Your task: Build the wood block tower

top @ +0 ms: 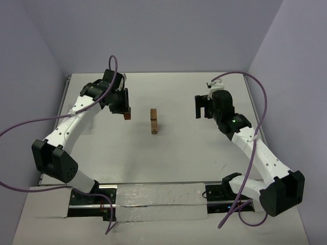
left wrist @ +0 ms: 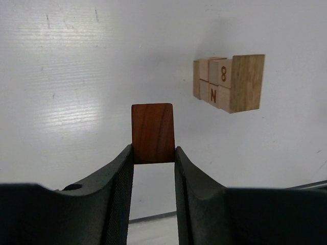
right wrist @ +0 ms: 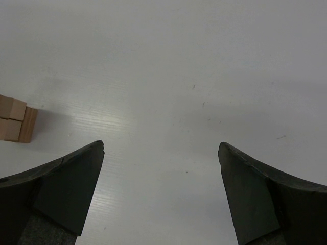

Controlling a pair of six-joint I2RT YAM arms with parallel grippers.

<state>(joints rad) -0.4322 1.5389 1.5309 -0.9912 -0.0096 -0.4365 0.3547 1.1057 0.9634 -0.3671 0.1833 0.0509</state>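
Presently the left gripper [left wrist: 153, 149] pinches a reddish block [left wrist: 153, 125], likely light and rigid, by its flat sides, tower [left wrist: 227, 84] at upper right; the right gripper [right wrist: 161, 148] gapes empty.

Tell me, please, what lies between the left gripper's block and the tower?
Only bare table: the top external view shows nothing between the reddish-brown block in the left gripper and the tower.

Left arm [top: 71, 122] jaws pinched; right arm [top: 259, 152] jaws wide apart
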